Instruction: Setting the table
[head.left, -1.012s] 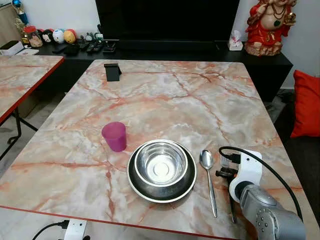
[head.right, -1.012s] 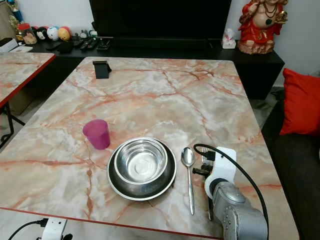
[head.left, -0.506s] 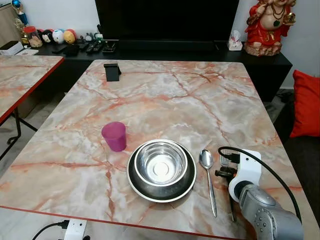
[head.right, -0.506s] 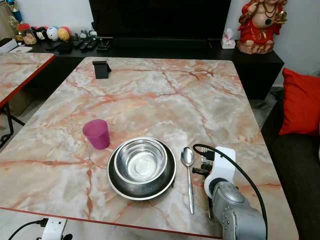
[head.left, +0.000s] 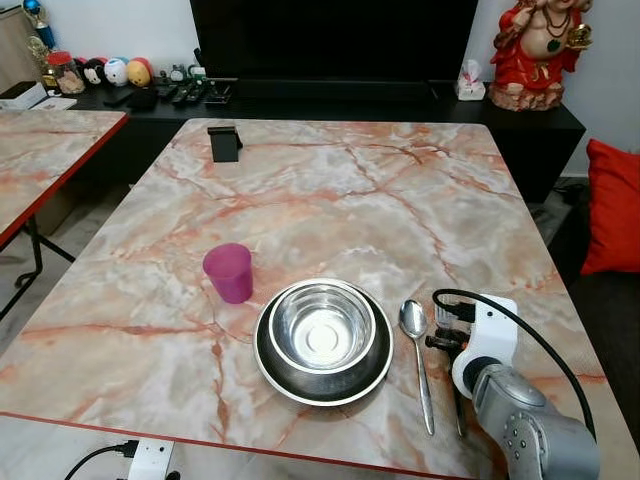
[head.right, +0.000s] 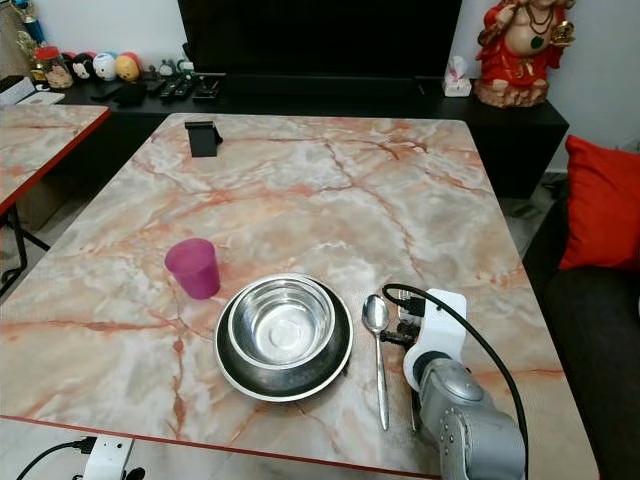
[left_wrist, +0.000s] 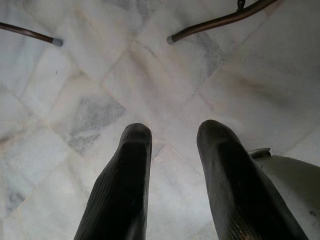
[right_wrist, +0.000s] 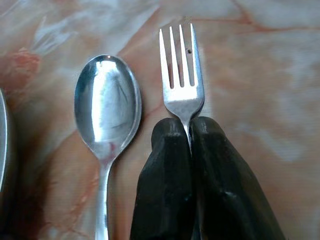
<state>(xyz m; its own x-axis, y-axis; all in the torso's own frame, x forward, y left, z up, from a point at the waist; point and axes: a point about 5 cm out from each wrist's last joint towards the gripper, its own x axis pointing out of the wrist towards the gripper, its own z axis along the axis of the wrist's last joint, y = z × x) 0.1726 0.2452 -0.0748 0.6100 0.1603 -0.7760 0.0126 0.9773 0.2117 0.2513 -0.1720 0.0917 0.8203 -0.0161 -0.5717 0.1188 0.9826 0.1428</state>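
Observation:
A steel bowl (head.left: 322, 327) sits in a dark plate (head.left: 283, 378) near the marble table's front edge. A pink cup (head.left: 229, 272) stands to their left. A spoon (head.left: 414, 330) lies just right of the plate. My right gripper (right_wrist: 184, 131) is shut on the neck of a fork (right_wrist: 181, 75), holding it low over the table. The fork is parallel to the spoon (right_wrist: 106, 105) on its right side, tines pointing away from me. My left gripper (left_wrist: 172, 132) hangs open over a pale tiled floor with nothing between its fingers.
A black stand (head.left: 225, 143) sits at the table's far left. A second marble table (head.left: 40, 150) is to the left. A red cushion (head.left: 612, 205) and a red statue (head.left: 537, 50) are to the right. Thin furniture legs (left_wrist: 220, 21) cross the floor.
My right arm has edged slightly left towards the spoon, carrying the fork with it. Everything else on the table stays put.

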